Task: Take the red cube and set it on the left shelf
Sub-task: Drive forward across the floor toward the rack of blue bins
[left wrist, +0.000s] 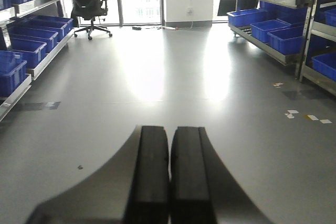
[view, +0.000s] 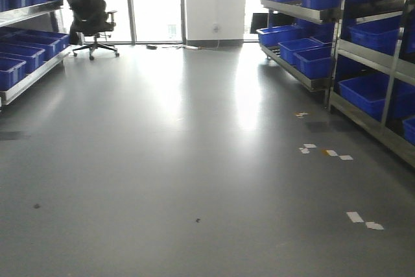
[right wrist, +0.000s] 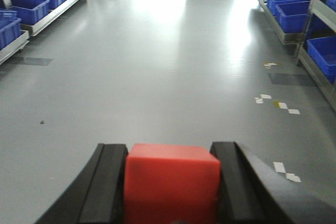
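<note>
My right gripper (right wrist: 172, 153) is shut on the red cube (right wrist: 172, 182), which sits squarely between its two black fingers and is held above the grey floor. My left gripper (left wrist: 170, 135) is shut and empty, its black fingers pressed together. The left shelf (view: 26, 53) stands along the left wall with blue bins on it, some way ahead; it also shows in the left wrist view (left wrist: 31, 45) and the right wrist view (right wrist: 31, 3). Neither gripper shows in the front view.
A right shelf (view: 350, 50) with blue bins lines the right side. A black office chair (view: 91, 14) stands at the far left by the windows. Paper scraps (view: 327, 152) lie on the grey floor (view: 194, 147) at the right.
</note>
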### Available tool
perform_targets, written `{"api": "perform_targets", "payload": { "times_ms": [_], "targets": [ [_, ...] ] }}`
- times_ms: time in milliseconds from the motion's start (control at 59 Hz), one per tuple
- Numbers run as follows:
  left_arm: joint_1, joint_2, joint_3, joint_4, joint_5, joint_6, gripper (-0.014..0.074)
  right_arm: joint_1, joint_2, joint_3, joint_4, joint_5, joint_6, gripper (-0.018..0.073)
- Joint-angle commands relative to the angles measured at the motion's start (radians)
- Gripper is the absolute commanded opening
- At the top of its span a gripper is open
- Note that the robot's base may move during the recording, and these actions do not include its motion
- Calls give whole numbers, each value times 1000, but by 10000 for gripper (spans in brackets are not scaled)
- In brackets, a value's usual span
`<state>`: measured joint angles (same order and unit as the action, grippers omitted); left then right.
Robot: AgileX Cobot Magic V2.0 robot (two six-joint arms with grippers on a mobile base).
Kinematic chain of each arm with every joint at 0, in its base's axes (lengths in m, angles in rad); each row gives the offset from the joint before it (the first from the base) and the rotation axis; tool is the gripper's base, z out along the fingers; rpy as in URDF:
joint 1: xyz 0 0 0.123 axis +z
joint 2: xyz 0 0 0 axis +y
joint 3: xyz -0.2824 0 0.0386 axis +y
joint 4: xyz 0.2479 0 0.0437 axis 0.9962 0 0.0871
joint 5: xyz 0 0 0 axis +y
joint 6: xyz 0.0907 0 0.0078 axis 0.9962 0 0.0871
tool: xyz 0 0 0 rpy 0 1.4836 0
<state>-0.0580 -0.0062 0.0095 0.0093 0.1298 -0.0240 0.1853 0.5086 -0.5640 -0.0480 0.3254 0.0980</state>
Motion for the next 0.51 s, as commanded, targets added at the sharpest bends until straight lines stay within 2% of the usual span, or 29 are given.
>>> {"api": "perform_targets", "payload": {
  "times_ms": [0, 491],
  "targets": [
    [-4, -16, 23, -3, -88, -1, 102, 0, 2, -27, -13, -84, -6, 56],
    [-4, -16, 23, -3, -88, -1, 102, 0, 2, -27, -13, -84, -6, 56]
  ]
}}
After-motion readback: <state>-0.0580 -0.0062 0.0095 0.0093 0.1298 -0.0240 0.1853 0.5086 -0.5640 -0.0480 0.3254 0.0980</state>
